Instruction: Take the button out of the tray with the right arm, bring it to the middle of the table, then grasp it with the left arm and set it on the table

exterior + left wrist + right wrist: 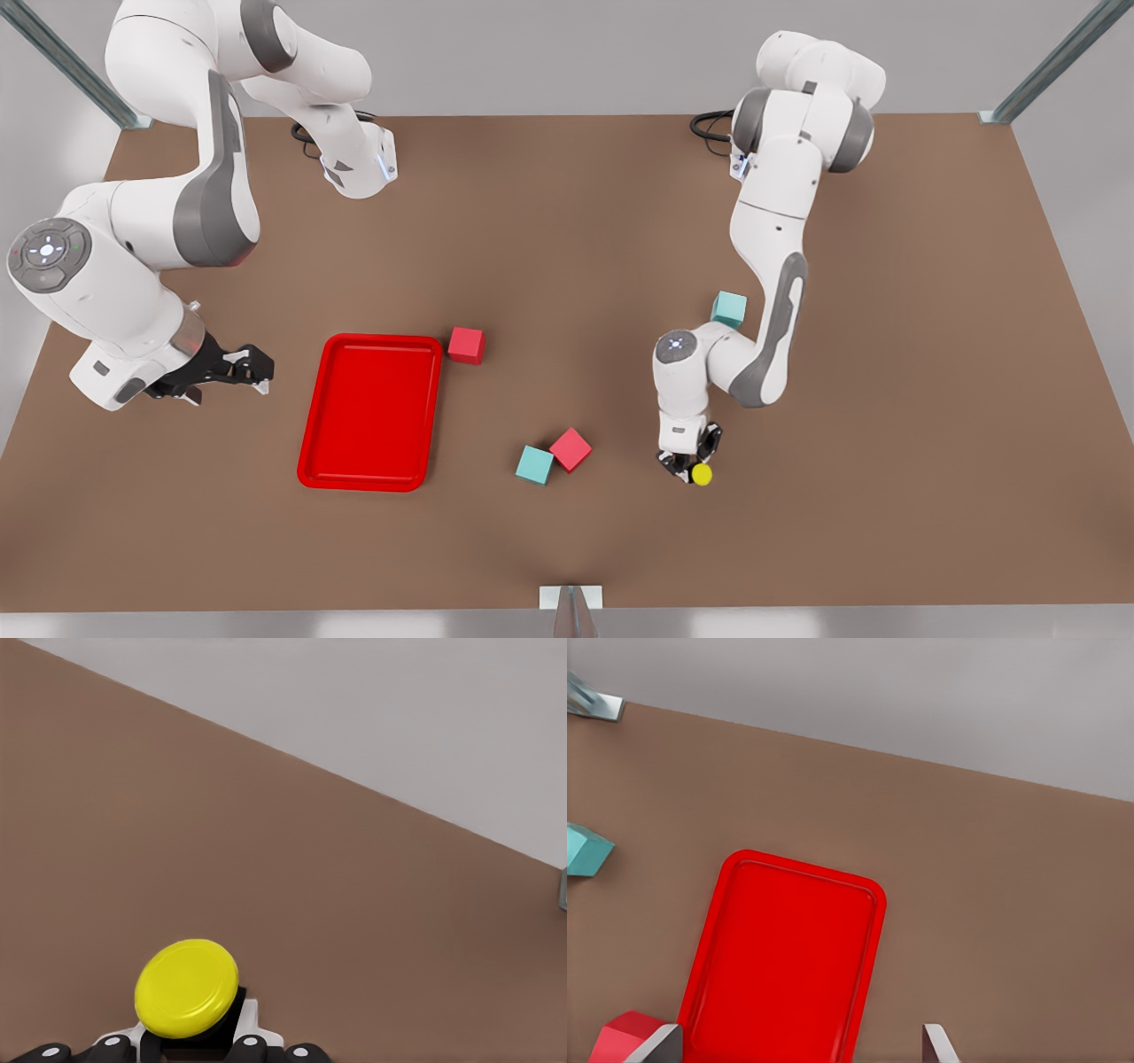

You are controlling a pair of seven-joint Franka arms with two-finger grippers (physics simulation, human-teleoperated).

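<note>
The yellow-capped button (pixel 702 475) is held low over the brown table (pixel 886 399), right of centre near the front edge. My left gripper (pixel 690 464), on the arm at the front view's right, is shut on the button's dark body. The left wrist view has the yellow cap (pixel 186 988) right in front of the left gripper (pixel 190 1043). I cannot tell whether the button touches the table. The red tray (pixel 306 443) lies at the front view's left with nothing in it. My right gripper (pixel 257 370) hangs open just left of the tray (pixel 788 948), its fingertips (pixel 663 1043) wide apart.
A red cube (pixel 465 345) sits at the tray's far right corner. Another red cube (pixel 570 449) and a teal cube (pixel 534 464) touch each other just left of the left gripper. A second teal cube (pixel 729 309) stands behind the left arm's elbow.
</note>
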